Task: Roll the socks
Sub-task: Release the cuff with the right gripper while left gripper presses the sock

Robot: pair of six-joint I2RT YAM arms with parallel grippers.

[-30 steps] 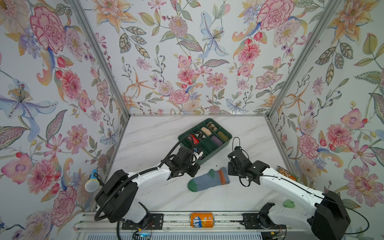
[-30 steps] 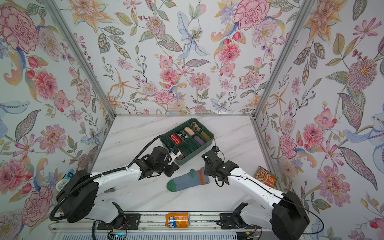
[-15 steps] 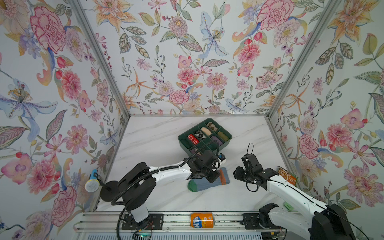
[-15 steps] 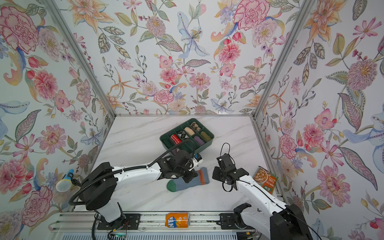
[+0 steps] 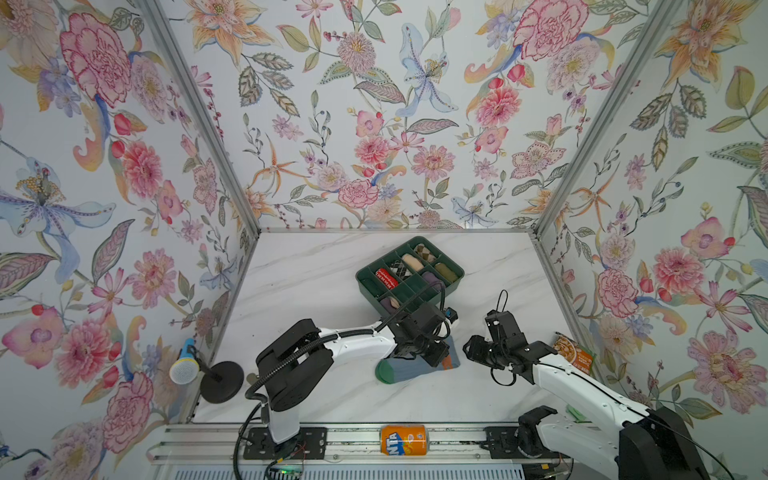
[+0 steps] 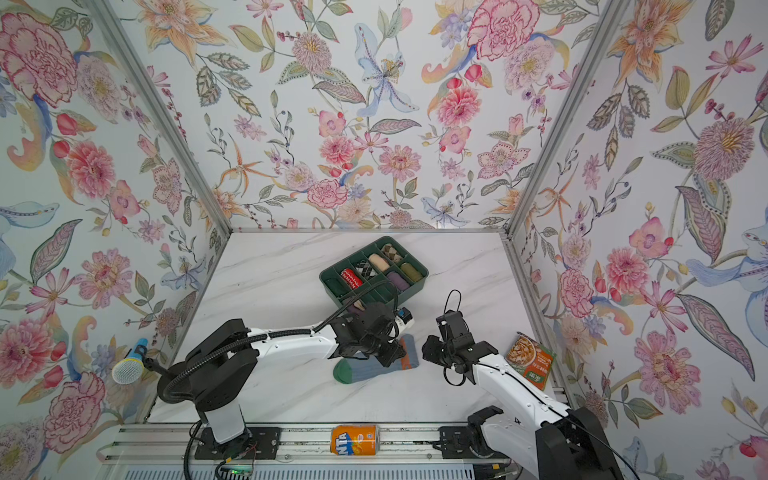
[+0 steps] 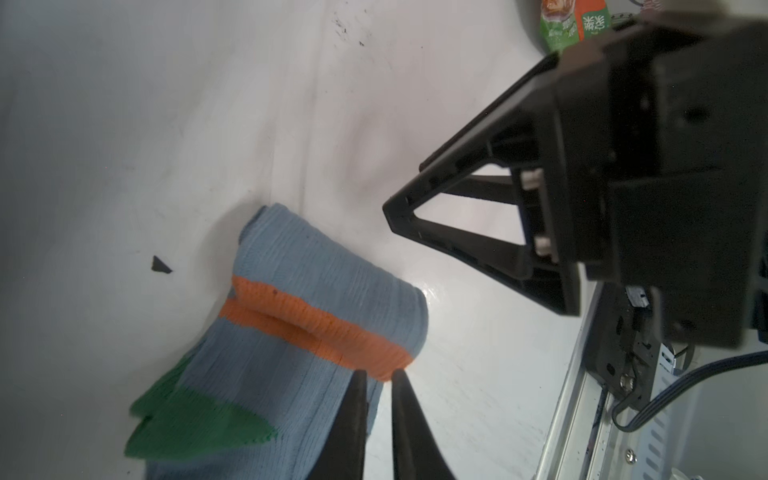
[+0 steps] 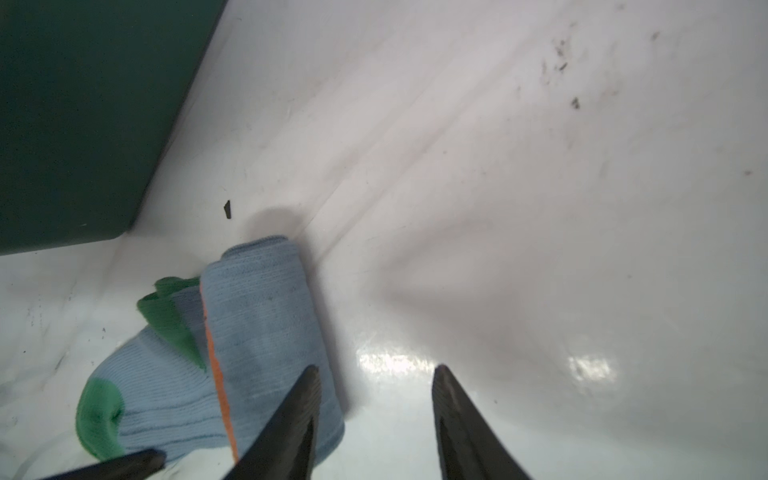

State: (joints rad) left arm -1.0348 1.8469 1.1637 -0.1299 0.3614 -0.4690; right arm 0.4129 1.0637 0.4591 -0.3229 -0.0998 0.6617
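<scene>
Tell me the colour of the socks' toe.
The toe of the socks is green; the right wrist view shows it best.

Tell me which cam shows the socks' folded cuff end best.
Left wrist: socks close up, fold and orange stripe clear. Right wrist sees the fold from the side, its own fingertip overlapping. Both top views: small, left arm partly over it.

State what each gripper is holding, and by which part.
Right gripper: open over bare table, holding nothing. Left gripper: jaws nearly closed at the folded socks' edge by the orange stripe; whether they pinch it cannot be told.
</scene>
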